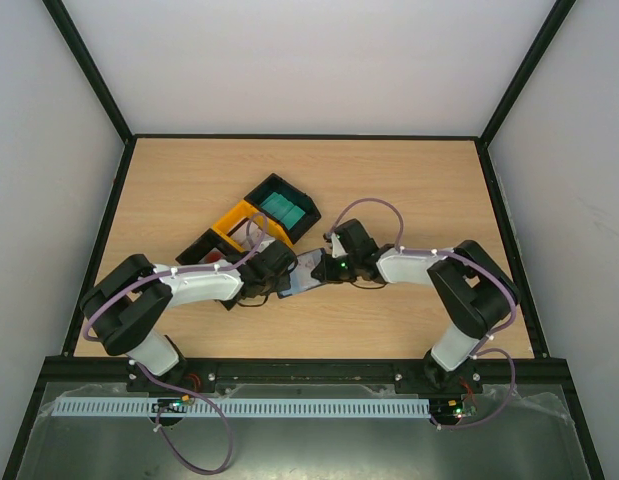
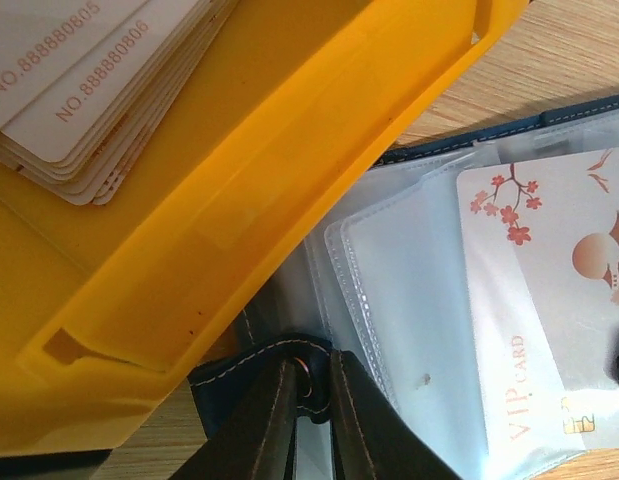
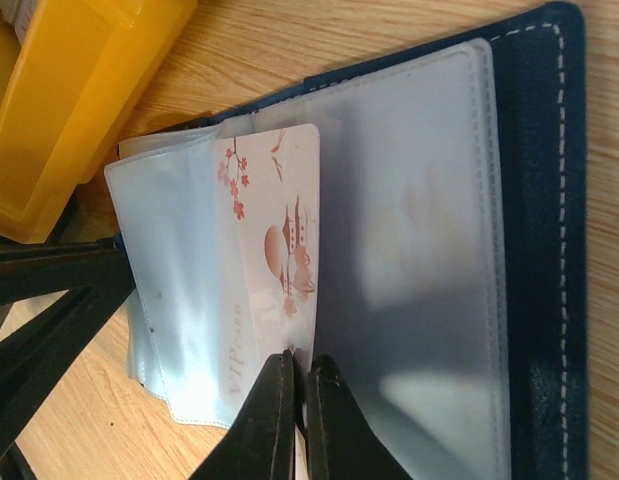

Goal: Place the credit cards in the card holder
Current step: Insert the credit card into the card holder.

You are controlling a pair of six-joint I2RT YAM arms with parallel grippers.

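The navy card holder [image 1: 305, 272] lies open on the table between my two grippers, its clear plastic sleeves [image 3: 409, 250] fanned out. My left gripper [image 2: 311, 385] is shut on the holder's navy clasp tab [image 2: 314, 360] at its near edge. My right gripper [image 3: 299, 370] is shut on the edge of a white credit card [image 3: 274, 240] with red blossoms and "VIP CARD" print. That card lies among the sleeves and also shows in the left wrist view [image 2: 529, 290]. A stack of whitish cards [image 2: 79, 90] sits in the yellow tray [image 2: 289, 170].
The yellow tray [image 1: 245, 224] touches the holder's far-left side. A black tray [image 1: 285, 207] with teal contents stands behind it, and another black tray [image 1: 202, 247] is to its left. My left gripper's dark fingers [image 3: 49, 300] show in the right wrist view.
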